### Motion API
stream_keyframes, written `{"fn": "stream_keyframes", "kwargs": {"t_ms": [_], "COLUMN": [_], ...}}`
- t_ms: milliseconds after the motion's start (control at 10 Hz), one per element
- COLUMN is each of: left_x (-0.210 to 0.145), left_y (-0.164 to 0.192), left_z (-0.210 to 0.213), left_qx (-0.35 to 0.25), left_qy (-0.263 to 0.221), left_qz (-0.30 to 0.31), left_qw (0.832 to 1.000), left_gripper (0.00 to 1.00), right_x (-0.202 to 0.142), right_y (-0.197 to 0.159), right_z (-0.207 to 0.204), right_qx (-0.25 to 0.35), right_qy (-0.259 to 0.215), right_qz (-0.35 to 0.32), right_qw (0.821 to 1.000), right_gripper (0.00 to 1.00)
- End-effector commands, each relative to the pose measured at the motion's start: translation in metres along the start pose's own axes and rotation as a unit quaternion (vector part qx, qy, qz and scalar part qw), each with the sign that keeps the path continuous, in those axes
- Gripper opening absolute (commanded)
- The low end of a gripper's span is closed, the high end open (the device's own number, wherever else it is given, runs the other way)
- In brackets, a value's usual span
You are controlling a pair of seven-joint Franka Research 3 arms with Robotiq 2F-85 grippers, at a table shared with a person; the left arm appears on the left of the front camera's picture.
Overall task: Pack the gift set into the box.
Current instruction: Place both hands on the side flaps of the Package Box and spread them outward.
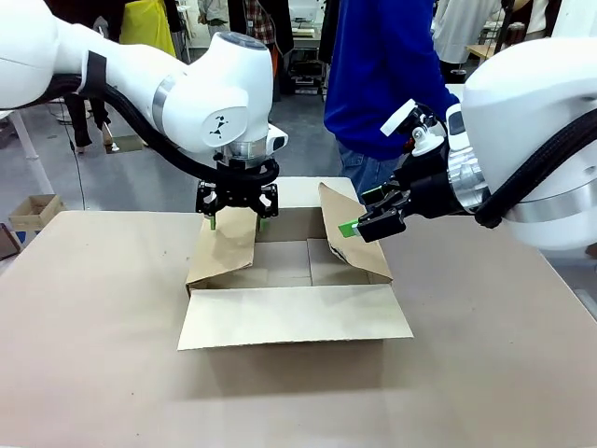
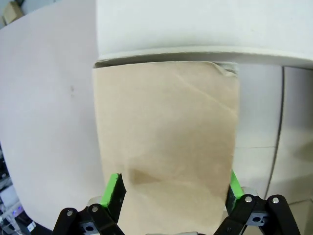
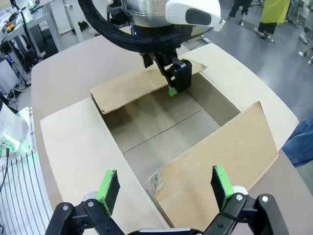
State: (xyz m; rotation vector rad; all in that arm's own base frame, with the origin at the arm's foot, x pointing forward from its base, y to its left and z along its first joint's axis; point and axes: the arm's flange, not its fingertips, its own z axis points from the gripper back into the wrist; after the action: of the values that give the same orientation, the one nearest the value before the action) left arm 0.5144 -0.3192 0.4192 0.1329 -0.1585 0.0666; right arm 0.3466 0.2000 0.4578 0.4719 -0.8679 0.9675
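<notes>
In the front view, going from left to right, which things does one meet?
Small brown cardboard box on the floor → left black green-padded gripper → inside bottom of large brown corrugated carton → right gripper.

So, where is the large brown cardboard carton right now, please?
In the front view, the brown cardboard carton sits open mid-table, with the left gripper at its left flap and the right gripper at its right flap.

Brown box [image 1: 289,317] on a tan table [image 1: 93,373]; both arms [image 1: 205,93] white, jaws black with green pads [image 3: 108,188]; the person's top [image 1: 382,65] is blue.
</notes>
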Motion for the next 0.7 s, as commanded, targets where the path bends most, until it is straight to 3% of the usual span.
{"fn": "stream_keyframes", "kwargs": {"t_ms": [0,600], "left_x": [0.0,-0.019], "left_y": [0.004,0.072], "left_z": [0.007,0.038], "left_qx": [0.033,-0.02], "left_qy": [-0.012,-0.06], "left_qz": [0.029,0.043], "left_qw": [0.999,0.997], "left_gripper": [1.0,1.0], "right_x": [0.004,0.004], "right_y": [0.0,0.0], "right_z": [0.003,0.003], "right_qx": [-0.011,-0.011], "right_qy": [0.004,0.004], "right_qz": [-0.002,-0.002], "right_qw": [1.0,1.0], "right_gripper": [1.0,1.0]}}
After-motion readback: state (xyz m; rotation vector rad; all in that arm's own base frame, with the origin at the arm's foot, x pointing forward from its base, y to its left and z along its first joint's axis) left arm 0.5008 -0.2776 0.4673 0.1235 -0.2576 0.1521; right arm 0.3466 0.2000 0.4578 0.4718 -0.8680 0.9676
